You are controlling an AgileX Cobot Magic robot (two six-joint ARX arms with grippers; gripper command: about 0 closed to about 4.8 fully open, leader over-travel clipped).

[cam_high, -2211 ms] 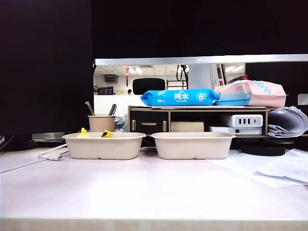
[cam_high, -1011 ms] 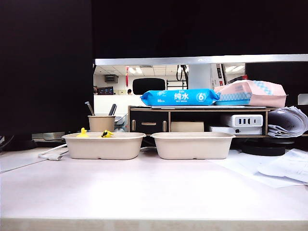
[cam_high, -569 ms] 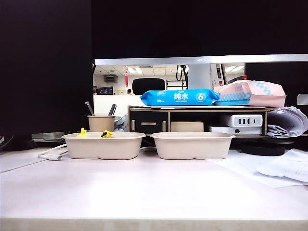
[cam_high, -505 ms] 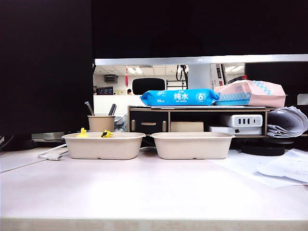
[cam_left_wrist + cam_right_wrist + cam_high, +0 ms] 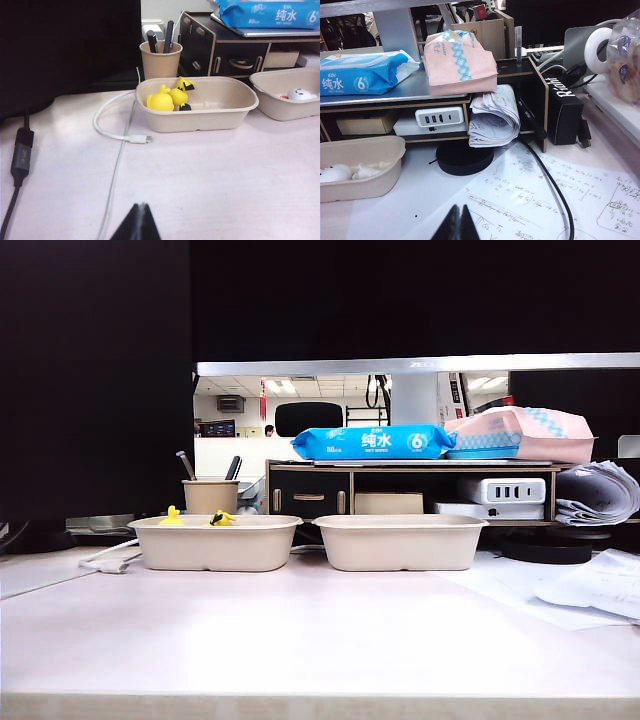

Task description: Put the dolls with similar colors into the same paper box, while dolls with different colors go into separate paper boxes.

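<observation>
Exterior view, left to right: two beige paper boxes stand side by side, apart, on the pale bench (image 5: 320, 630). The left paper box (image 5: 215, 543) holds the yellow duck (image 5: 172, 516) and the round yellow bird with black wings (image 5: 222, 518), whose tops show just above its rim. A beige pen cup (image 5: 211, 495) stands directly behind this box. The right paper box (image 5: 400, 542) sits in front of a dark shelf unit (image 5: 410, 490) carrying a blue wet-wipes pack (image 5: 373, 442) and a pink pack (image 5: 520, 435); its contents are hidden by its wall in this view. Loose papers (image 5: 590, 590) lie at far right.

Left wrist view: the left claw (image 5: 138, 222) hangs low over the bench with its fingers pressed together, holding nothing, well short of the left paper box (image 5: 200, 117). Duck (image 5: 160, 100) and bird (image 5: 180, 92) touch one another at one end of that box. A white cable (image 5: 115, 132) curls beside the box. The white ball-headed figure (image 5: 299, 94) lies in the right paper box (image 5: 280, 107).

Right wrist view: the right claw (image 5: 458, 224) is likewise closed and empty, above handwritten sheets (image 5: 540, 200). The right paper box (image 5: 375, 172) contains the ball-headed figure (image 5: 335, 173) and the white four-legged animal (image 5: 367, 171), side by side.
</observation>
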